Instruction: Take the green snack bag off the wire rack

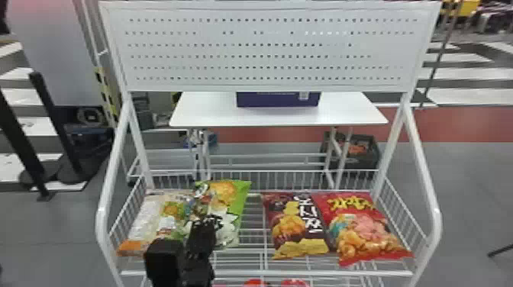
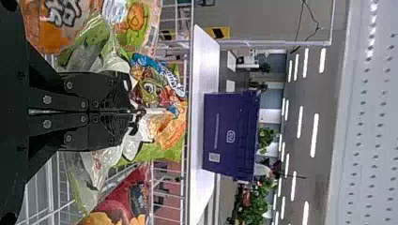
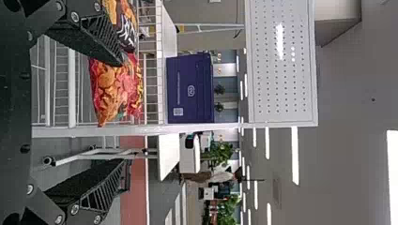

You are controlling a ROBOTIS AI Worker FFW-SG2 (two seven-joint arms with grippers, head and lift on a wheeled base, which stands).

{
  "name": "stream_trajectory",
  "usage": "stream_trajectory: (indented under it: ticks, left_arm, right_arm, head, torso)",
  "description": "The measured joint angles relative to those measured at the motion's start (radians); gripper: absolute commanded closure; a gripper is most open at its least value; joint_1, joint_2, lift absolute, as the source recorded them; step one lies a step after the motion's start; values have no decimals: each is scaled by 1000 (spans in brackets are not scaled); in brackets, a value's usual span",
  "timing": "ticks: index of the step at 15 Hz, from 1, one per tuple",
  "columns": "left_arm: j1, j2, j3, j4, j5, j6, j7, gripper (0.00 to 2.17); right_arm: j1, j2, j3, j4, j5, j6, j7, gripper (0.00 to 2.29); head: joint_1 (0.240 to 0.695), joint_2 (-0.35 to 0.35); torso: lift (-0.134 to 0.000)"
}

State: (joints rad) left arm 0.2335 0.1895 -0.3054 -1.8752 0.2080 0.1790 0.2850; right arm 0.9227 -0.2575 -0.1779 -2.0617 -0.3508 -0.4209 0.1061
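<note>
With our left gripper (image 1: 208,225) clenched, we grasp the green snack bag (image 1: 242,192) in the left half of the wire rack (image 1: 267,273), right of the orange-and-white bag (image 1: 143,217). We hold our right gripper (image 3: 124,117) wide apart.

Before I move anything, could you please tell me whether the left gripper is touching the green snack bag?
Touching. The left wrist view shows the left gripper closed on the green snack bag, its film creased around the fingertips.
</note>
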Motion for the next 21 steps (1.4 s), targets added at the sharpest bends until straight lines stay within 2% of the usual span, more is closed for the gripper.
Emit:
stream_trajectory:
  ticks: [3, 5, 8, 13, 21]
  left_arm:
    - [168, 75, 63, -124, 22, -145, 7, 1713]
    - [283, 106, 133, -179, 28, -256, -1, 1713]
    - [435, 126, 220, -244, 36, -395, -15, 1713]
    - [618, 163, 262, -273, 22, -554, -24, 1713]
    - [674, 168, 265, -266, 11, -587, -33, 1713]
  right_arm:
    - [-5, -2, 0, 5, -3, 1, 0, 174]
    - [-9, -3, 1, 10, -3, 5, 0, 174]
    - [-14, -3, 6, 15, -2, 9, 0, 174]
    - [-18, -4, 8, 24, -5, 12, 0, 174]
    - [-35, -14, 17, 49, -9, 16, 0, 174]
  head:
    - [499, 0]
    - [499, 0]
    - [499, 0]
    - [499, 0]
    - [499, 0]
  torso:
    - [0]
    - [0]
    - [0]
    - [0]
    - [0]
